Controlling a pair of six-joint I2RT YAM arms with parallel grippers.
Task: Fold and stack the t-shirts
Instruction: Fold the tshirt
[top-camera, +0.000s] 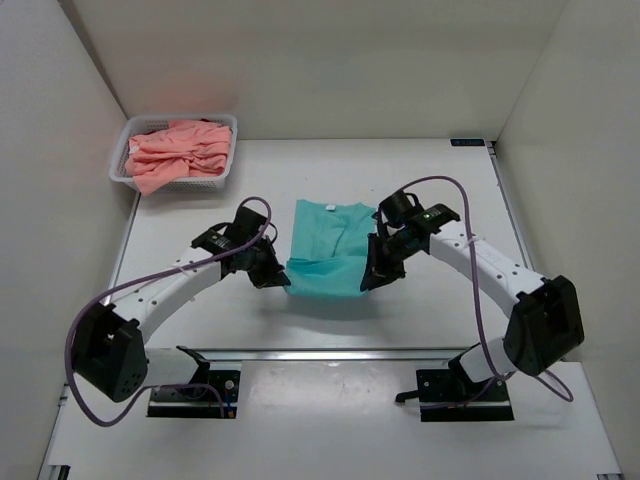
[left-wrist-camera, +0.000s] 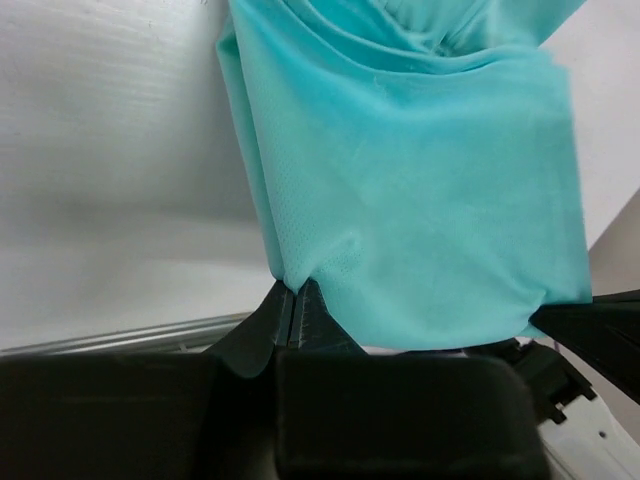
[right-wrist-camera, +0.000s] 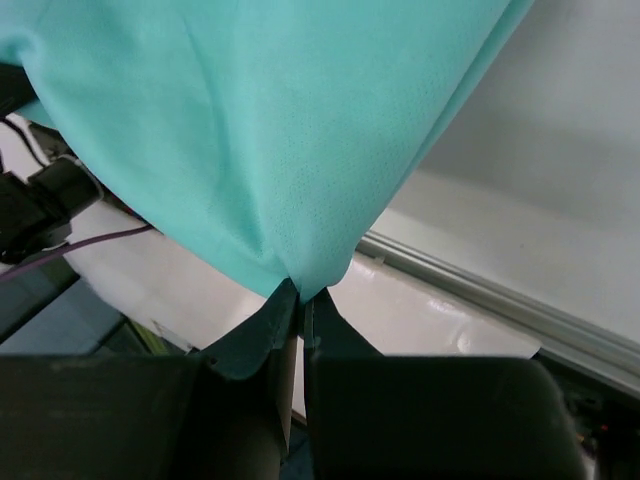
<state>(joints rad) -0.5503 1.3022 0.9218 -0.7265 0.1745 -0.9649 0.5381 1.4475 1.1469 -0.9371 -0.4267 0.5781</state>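
Both tools are closed narrow, each pinching cloth. The left tool (top-camera: 272, 278) grips the near-left corner of the teal shirt (top-camera: 330, 245). In the left wrist view its dark fingers (left-wrist-camera: 255, 335) meet with only a thin seam between them, and a tuck of teal cloth (left-wrist-camera: 420, 180) is caught at the tips (left-wrist-camera: 293, 295). The right tool (top-camera: 372, 278) grips the near-right corner of the shirt. In its own view the tool (right-wrist-camera: 300, 295) is just as tightly clamped, with a point of the cloth (right-wrist-camera: 250, 120) nipped between the tips and the rest spreading up and away from them.

From above, the teal shirt sits near the middle of the worktop (top-camera: 450, 200), with its neck end toward the far edge. The far part lies flat on the surface. The near hem is raised between the two tools and hangs in a darker, slack band from one tool to the other. Folds run lengthwise through the flat part.

The pink shirts (top-camera: 180, 150) lie crumpled together in the basket (top-camera: 176, 118), which stands at the far-left corner of the worktop, well apart from the teal shirt and from both arms. How many pink shirts are in the heap cannot be told. The two arms reach in from the near edge, curving toward each other, with the shirt between them.
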